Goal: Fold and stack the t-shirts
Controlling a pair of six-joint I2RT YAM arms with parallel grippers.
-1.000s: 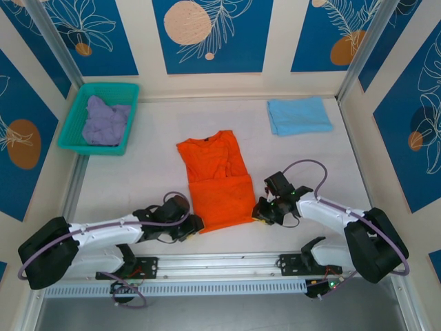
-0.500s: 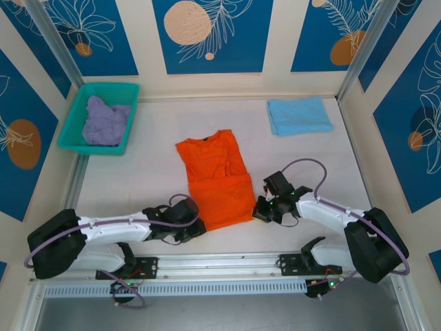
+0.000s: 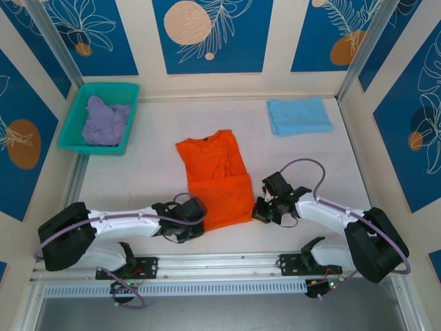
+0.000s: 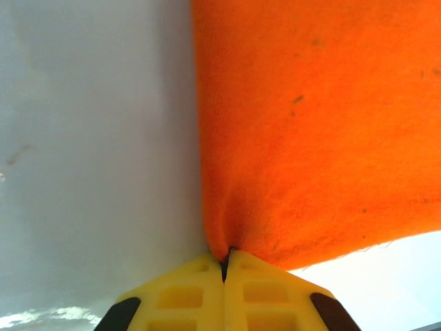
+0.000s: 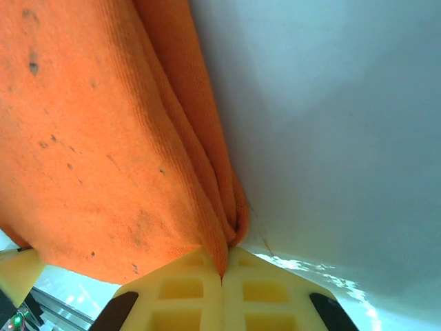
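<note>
One of the three shirts looks finished: the light blue t-shirt [image 3: 299, 115] lies as a flat, tidy rectangle at the far right of the table [image 3: 138, 179], well apart from everything else. The orange t-shirt [image 3: 217, 179] is the one in hand; it lies in the middle of the table with its collar toward the far side, and its near half shows as a narrower block of doubled cloth, so it seems to be partly folded. The left end effector [image 4: 224, 256] is clenched on the near left corner of that shirt, its yellow fingers pressed together with a pinch of orange cloth between them. The right end effector [image 5: 222, 274] is likewise clenched on the near right corner, where several layers of the fold gather at the edge. With both near corners gripped, the likely step is to pull the shirt toward the near side of the table. The lavender t-shirt [image 3: 105, 123] sits crumpled in the teal basket [image 3: 76, 117] at the far left, not yet folded. Nothing is stacked so far, so I judge the job roughly a third done, with the orange fold to complete, the lavender shirt to fold, and the pile to build
</note>
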